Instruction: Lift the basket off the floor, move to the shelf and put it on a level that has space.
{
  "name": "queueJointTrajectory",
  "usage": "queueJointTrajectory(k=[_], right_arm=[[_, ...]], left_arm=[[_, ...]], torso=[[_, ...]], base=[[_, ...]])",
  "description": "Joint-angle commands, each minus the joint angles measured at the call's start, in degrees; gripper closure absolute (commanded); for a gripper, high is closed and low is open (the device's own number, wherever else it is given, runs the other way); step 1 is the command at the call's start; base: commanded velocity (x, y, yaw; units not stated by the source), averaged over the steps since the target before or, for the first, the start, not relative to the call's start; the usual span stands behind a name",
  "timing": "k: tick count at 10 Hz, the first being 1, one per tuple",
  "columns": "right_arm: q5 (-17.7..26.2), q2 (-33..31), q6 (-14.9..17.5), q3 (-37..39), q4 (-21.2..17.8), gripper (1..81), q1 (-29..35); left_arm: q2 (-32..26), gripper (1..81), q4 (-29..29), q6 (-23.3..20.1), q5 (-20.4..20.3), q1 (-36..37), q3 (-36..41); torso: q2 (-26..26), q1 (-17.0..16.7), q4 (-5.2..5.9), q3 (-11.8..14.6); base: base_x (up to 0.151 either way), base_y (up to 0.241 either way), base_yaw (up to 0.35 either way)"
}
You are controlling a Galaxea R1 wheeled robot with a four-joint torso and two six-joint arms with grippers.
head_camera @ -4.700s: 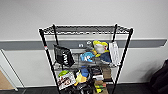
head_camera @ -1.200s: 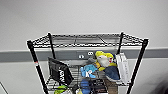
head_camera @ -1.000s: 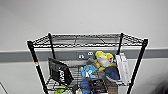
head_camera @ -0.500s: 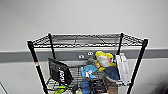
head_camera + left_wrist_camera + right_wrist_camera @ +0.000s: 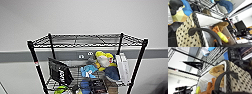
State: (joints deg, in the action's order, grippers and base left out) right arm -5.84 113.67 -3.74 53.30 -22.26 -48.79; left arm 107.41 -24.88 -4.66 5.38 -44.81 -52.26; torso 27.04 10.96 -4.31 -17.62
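The shelf is cut off at the lower edge of the head view, so its lower tiers and feet are hidden. Its top level is a bare wire grid. On the tier below sit a black box at 8 o'clock, a blue plush toy near the middle, a yellow-and-white plush toy at 2 o'clock, and white boxes standing on edge at 3 o'clock.

The basket shows close in both wrist views, its checkered side, braided rim and pale lining clear, beside the rack's wire tiers. A dark loop handle arches across the left wrist view, and another across the right. Inside lie a brown plush toy and a yellow-and-orange toy, partly hidden by the handles. Each end effector is clenched on a basket handle, and together they support the basket; the fingers are not distinguishable.

Behind the rack is a pale wall with a grey band across it carrying small outlets.

Compared with half a second ago, the head view looks unchanged; several seconds back the rack sat higher and smaller in it.
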Motion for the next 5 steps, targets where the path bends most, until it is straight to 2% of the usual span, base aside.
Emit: queueJointTrajectory(k=[1,5], right_arm=[[0.12,-3.94,-1.52,-6.98,-1.12,81.1,11.46],[0.74,-7.28,-5.13,-11.72,-1.21,81.1,17.97]], left_arm=[[-6.14,81.1,-0.78,-0.62,0.95,11.62,8.38],[-8.95,81.1,-1.66,1.75,1.65,17.60,12.87]], torso=[[0.00,0.00,0.00,0.00],[0.00,0.00,0.00,0.00]], base=[[0.000,0.000,0.000],[0.000,0.000,0.000]])
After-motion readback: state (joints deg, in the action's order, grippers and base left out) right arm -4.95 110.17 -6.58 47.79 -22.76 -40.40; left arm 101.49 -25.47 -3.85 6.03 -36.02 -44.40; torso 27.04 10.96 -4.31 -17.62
